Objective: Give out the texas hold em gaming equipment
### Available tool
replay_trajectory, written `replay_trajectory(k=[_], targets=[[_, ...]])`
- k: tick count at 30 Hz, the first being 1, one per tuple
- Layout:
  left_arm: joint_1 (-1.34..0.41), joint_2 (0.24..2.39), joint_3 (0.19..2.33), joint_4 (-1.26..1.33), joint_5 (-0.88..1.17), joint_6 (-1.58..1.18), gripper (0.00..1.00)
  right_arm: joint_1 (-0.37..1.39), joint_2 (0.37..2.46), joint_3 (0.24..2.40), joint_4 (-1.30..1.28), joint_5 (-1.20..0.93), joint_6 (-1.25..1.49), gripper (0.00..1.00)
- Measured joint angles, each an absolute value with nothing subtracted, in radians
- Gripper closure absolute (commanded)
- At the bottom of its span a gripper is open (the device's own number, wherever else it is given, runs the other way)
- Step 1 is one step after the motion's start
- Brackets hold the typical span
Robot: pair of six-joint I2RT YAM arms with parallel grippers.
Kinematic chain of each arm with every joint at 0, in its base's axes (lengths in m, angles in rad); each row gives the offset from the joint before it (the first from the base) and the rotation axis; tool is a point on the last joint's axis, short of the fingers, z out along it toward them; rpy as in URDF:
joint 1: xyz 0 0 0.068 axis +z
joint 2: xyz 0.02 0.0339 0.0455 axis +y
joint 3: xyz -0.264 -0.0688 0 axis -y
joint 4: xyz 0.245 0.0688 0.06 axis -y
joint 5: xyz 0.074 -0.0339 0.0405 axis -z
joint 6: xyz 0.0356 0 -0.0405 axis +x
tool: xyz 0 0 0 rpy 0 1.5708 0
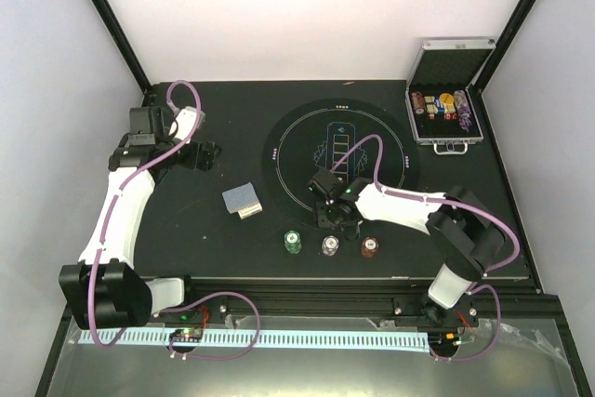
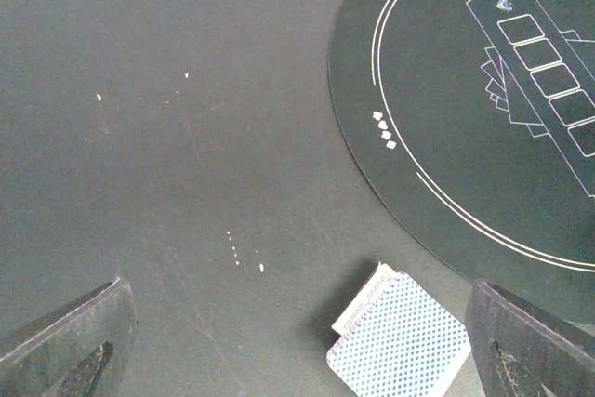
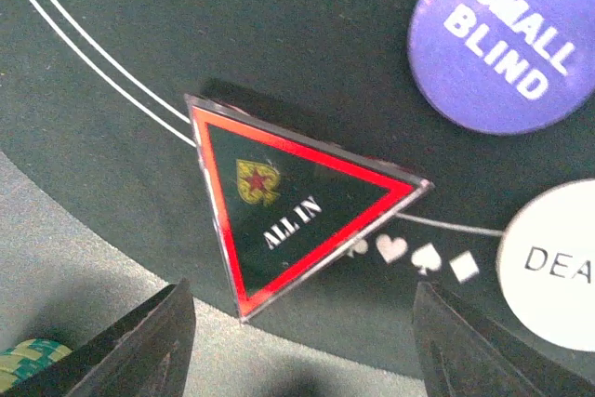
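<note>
At the near rim of the round black felt mat [image 1: 288,151], a red-bordered triangular marker [image 3: 297,202] of clear-edged plastic is seen lying flat. Its black face is printed with "ALL IN" in white beneath a small yellow-and-red emblem, and one corner is pointed toward the mat's edge. The right gripper [image 3: 302,341] is held directly above it, its two dark fingers [image 3: 139,346] set apart on either side of the marker with a gap left on both sides; nothing is gripped.

Just beyond the marker, a purple round button [image 3: 507,39] lettered "SMALL BLIND" and a white round button [image 3: 548,267] with a partly cut-off word are laid on the mat, apart from each other.

Off the mat, three short stacks of poker chips are lined up along the near side of the black table top [image 1: 214,109]: green [image 1: 294,243], purple-white [image 1: 330,245] and red-brown [image 1: 370,247].

A small deck of grey-blue-backed playing cards [image 1: 243,200] is placed left of the mat, slightly fanned. The left gripper [image 2: 297,290] is held above the table with its jaws spread wide and empty, the deck being visible between them.

An open silver metal case [image 1: 448,90] holding chip rolls is set at the far right corner.
</note>
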State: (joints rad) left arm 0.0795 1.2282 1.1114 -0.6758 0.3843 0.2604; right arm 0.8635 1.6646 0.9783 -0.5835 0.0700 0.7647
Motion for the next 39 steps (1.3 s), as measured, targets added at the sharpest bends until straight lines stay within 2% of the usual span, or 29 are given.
replay_trajectory(k=[4, 14, 26, 29, 39], targets=[[0.08, 1.228, 1.121, -0.689, 0.385, 0.262, 0.01, 0.863, 1.702, 1.011, -0.585, 0.065, 0.763, 0.43], [0.086, 1.228, 1.161, -0.707, 0.387, 0.262, 0.01, 0.864, 1.796, 1.081, -0.601, 0.072, 0.741, 0.46], [0.098, 1.228, 1.176, -0.71, 0.406, 0.253, 0.01, 0.864, 1.87, 1.18, -0.659, 0.105, 0.704, 0.6], [0.104, 1.228, 1.176, -0.71, 0.412, 0.251, 0.01, 0.864, 1.912, 1.234, -0.671, 0.112, 0.686, 0.63], [0.113, 1.23, 1.176, -0.744, 0.434, 0.252, 0.01, 0.849, 2.122, 1.538, -0.73, 0.131, 0.599, 0.65]])
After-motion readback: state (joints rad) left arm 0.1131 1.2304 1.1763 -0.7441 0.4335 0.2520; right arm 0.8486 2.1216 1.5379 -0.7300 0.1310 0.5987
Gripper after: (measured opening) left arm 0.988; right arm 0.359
